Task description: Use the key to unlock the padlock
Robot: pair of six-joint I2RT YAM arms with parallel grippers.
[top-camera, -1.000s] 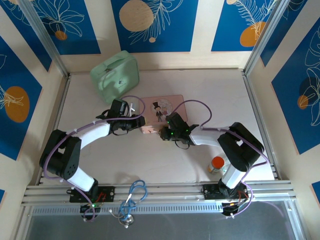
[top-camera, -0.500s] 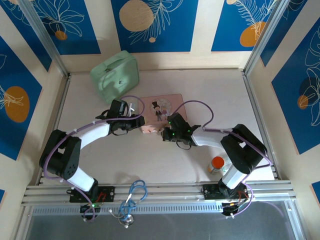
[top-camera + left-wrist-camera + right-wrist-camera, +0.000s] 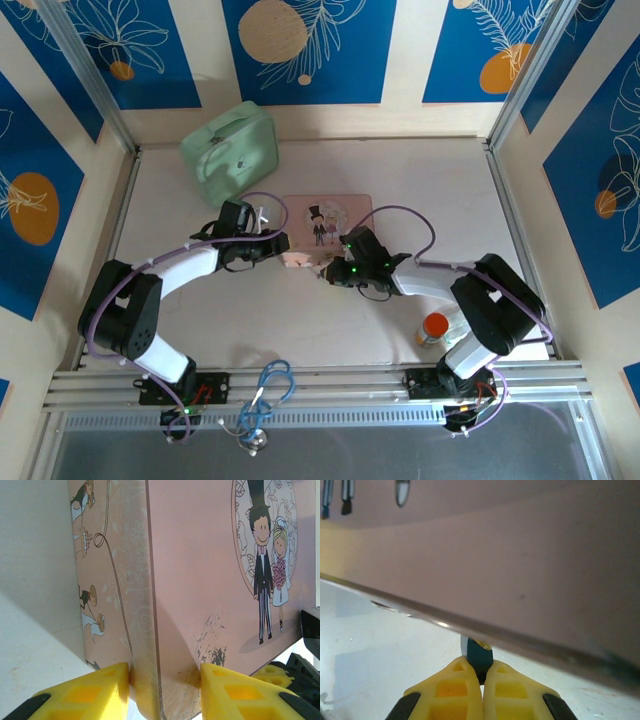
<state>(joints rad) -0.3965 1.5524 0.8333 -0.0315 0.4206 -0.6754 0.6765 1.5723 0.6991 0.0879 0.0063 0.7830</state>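
Pink tin [image 3: 340, 208] lies lid up near the middle of the table [image 3: 430, 180], a little toward the far edge. The lid shows a cartoon bride and groom.

Left end effector [image 3: 161, 690]: narrow gap, clamped on the tin. One yellow finger [image 3: 82, 695] presses the side wall and the other presses the lid face, at the tin's near left corner.

Right end effector [image 3: 482, 674]: fingertips closed together, pinching a small blue piece [image 3: 479, 656] with a silvery edge. The piece sits just under the tin's near rim, touching it or nearly so. I cannot tell whether it belongs to the padlock or to the key.

Padlock: too small to pick out in the top view. That blue piece shows only in the right wrist view, at the tin's near edge between the two end effectors.

Green case [image 3: 232, 150] sits at the far left corner. An orange-capped bottle [image 3: 434, 327] stands near the near right corner, beside the right arm's base.
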